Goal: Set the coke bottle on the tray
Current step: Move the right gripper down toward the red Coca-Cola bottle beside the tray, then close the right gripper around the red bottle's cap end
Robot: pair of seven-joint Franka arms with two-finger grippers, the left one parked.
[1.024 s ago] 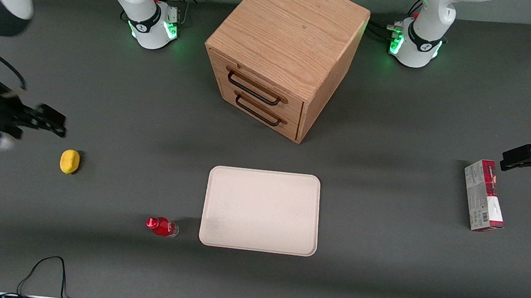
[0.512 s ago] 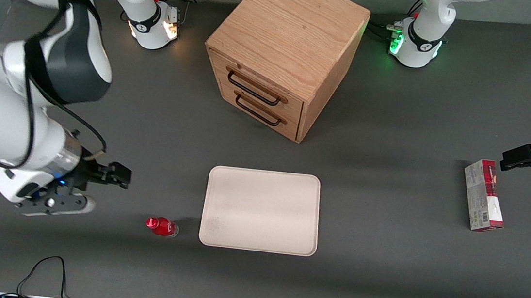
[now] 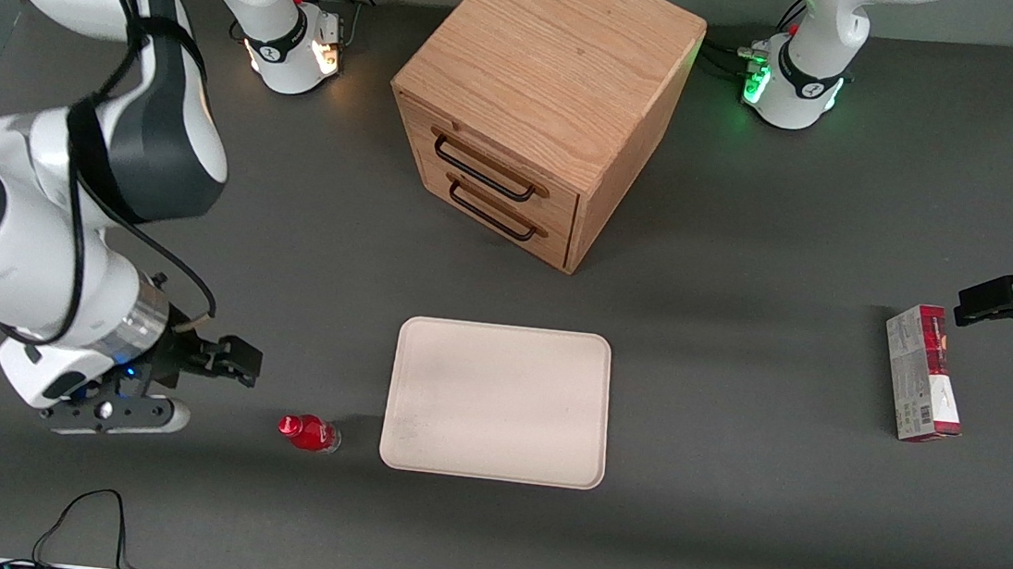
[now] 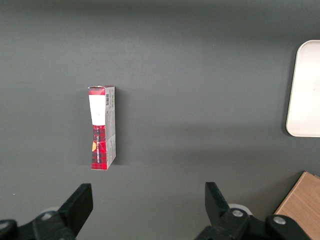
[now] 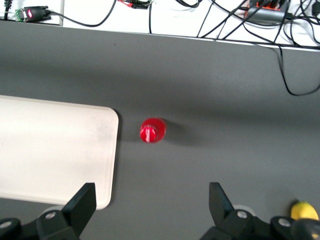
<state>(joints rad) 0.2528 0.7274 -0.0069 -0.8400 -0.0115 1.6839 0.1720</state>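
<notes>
The coke bottle (image 3: 308,432), small and red with a red cap, stands upright on the dark table close beside the tray's edge. In the right wrist view the coke bottle (image 5: 152,130) shows cap-first from above. The tray (image 3: 498,402) is a cream-white rectangle with nothing on it; its corner (image 5: 55,150) also shows in the wrist view. My right gripper (image 3: 231,360) hovers above the table, toward the working arm's end from the bottle and slightly farther from the front camera. The gripper (image 5: 152,200) is open, nothing between its fingers, apart from the bottle.
A wooden drawer cabinet (image 3: 543,93) stands farther from the front camera than the tray. A red-and-grey carton (image 3: 923,371) lies toward the parked arm's end of the table. A yellow lemon (image 5: 304,210) lies beside my gripper. Cables (image 3: 79,522) trail along the table's near edge.
My right arm has swung in from the working arm's end of the table toward the bottle, slowing over the last half second. It now covers the lemon in the front view. The bottle has not moved.
</notes>
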